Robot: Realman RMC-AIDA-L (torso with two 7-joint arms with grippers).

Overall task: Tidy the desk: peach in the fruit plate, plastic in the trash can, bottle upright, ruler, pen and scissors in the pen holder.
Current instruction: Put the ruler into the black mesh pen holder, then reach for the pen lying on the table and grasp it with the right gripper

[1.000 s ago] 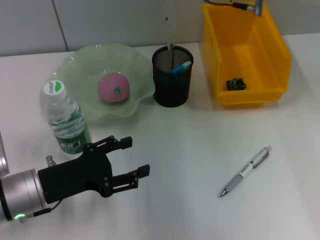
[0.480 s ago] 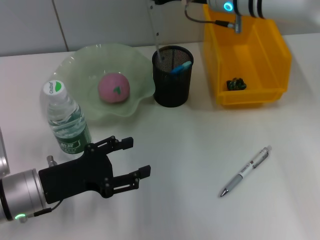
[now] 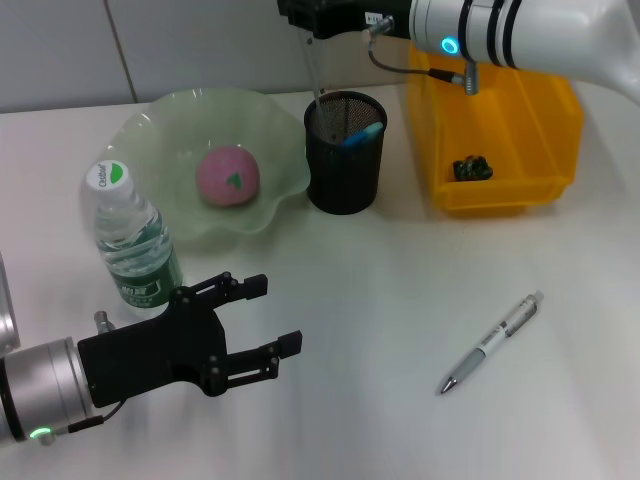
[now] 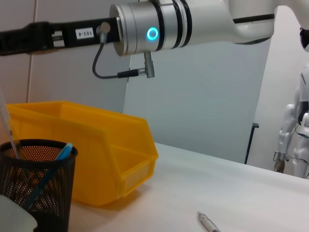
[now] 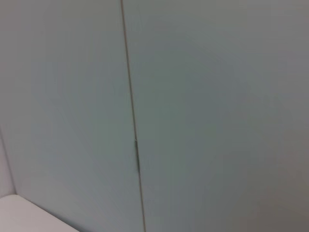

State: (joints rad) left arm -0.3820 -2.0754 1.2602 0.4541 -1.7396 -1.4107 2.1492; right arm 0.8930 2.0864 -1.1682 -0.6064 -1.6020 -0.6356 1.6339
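Head view, nearest first: the left gripper (image 3: pixel 262 322) sits low at the lower left of the frame, its black fingers (image 3: pixel 250 285) spread apart and holding nothing. Just behind it stands the water bottle (image 3: pixel 128 235), upright with its cap on. At the lower right a pen (image 3: pixel 492 342) lies flat on the white counter (image 3: pixel 380 280), well apart from everything else. It looks light, stiff and smooth, likely to roll or slip, so I'd pinch it across the middle of the barrel. Farther back, the peach (image 3: pixel 228 176) rests in the green plate (image 3: pixel 150 130). Beside it stands the mesh pen holder (image 3: pixel 345 152) with a thin clear ruler (image 3: pixel 313 70) rising from it. The right gripper (image 3: pixel 305 17) is at the top centre, above the ruler; whether its fingers pinch it, I cannot tell. The yellow bin (image 3: pixel 492 108) at upper right holds a small dark scrap (image 3: pixel 471 168).
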